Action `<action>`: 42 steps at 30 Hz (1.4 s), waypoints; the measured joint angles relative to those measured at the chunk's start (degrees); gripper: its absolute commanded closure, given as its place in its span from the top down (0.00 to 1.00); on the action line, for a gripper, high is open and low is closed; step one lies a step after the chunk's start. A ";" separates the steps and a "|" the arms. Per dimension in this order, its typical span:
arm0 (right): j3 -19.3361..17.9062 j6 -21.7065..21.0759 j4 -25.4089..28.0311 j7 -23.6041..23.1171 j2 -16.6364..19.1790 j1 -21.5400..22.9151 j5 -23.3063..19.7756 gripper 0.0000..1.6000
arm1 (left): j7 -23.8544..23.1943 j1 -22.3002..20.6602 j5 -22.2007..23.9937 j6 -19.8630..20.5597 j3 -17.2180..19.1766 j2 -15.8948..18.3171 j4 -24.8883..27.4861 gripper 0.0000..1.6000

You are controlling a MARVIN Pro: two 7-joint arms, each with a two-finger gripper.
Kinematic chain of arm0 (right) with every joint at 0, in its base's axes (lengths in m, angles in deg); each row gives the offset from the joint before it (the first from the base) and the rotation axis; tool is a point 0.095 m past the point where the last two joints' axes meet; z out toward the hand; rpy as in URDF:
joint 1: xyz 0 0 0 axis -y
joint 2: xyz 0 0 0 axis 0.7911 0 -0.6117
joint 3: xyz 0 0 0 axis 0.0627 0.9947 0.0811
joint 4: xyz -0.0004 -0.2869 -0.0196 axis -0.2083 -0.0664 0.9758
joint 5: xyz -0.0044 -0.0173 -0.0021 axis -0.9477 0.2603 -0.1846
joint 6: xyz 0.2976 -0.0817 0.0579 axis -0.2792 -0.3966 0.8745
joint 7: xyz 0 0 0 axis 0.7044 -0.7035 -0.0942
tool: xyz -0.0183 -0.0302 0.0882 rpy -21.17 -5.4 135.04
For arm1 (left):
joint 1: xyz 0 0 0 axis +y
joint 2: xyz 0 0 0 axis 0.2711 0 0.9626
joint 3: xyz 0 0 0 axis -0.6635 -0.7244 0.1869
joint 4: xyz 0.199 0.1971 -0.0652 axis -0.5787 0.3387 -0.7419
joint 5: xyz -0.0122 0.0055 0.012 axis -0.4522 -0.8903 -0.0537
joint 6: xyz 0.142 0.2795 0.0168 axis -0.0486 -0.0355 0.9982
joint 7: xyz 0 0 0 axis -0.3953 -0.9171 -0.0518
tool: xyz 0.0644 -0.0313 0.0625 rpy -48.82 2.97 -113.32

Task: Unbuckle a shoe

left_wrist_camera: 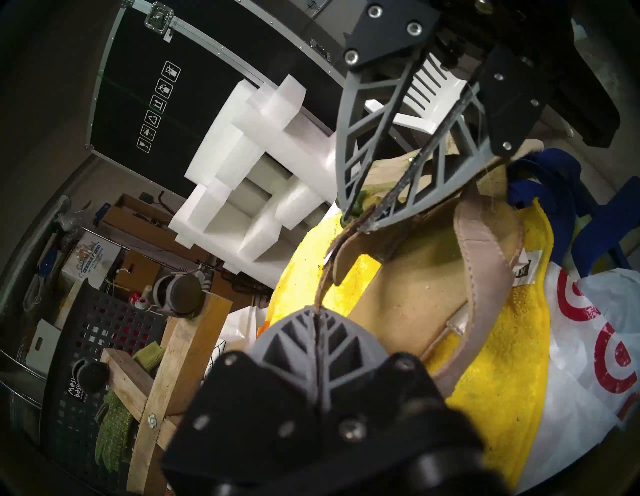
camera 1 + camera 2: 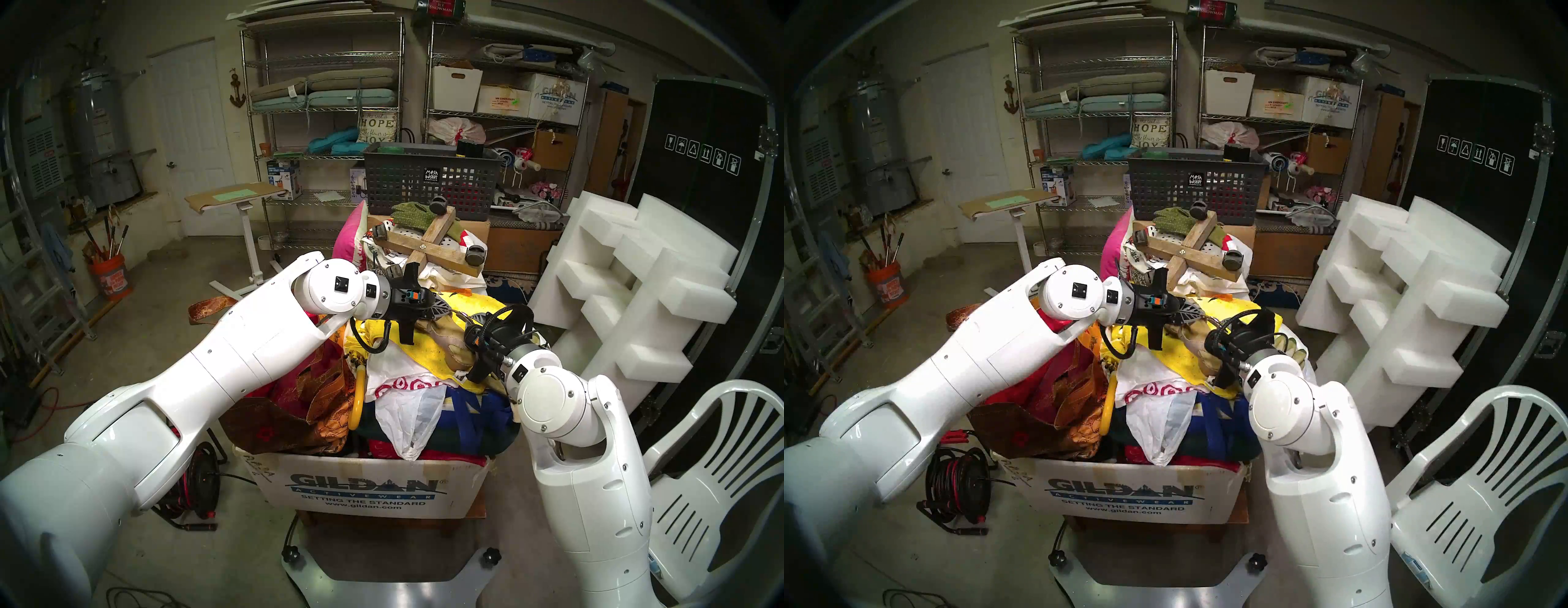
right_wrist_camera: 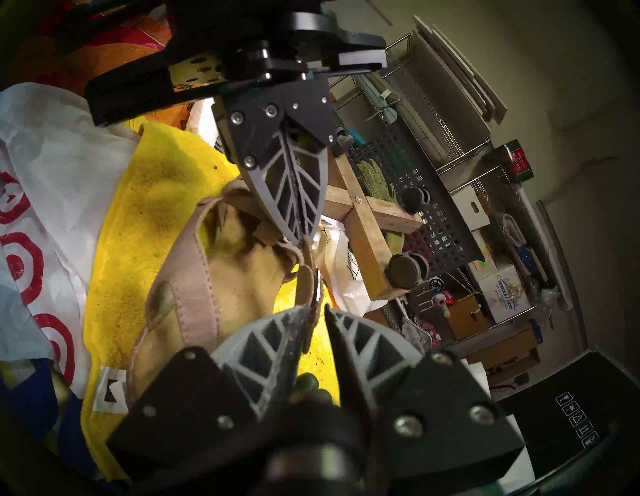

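Note:
The tan shoe is a sandal lying on a yellow towel on top of a heaped box. Its broad beige straps and footbed face the wrist cameras. My left gripper is shut on the tip of the thin ankle strap, coming in from the left. My right gripper faces it from the right, its fingertips part open around the same strap just below the metal buckle. The strap runs between the two grippers. The toe end is hidden.
The pile fills a Gildan cardboard box, with a red-and-white plastic bag beside the towel. Behind it lie a wooden cross with castors and a dark mesh basket. White foam blocks and a plastic chair stand on the right.

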 measured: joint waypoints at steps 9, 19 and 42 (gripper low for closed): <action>0.37 -0.45 0.02 -1.75 0.02 0.27 0.42 0.42 | 0.00 0.00 0.02 -0.16 0.00 0.00 0.00 0.00; 0.66 -2.39 -0.48 -2.07 -0.09 0.51 2.66 0.43 | -0.07 0.04 0.11 -0.22 0.00 0.29 0.34 0.00; 1.68 -4.73 -1.46 -2.83 -0.76 1.36 4.08 0.47 | -1.06 0.91 1.62 -0.74 0.01 2.89 3.45 0.00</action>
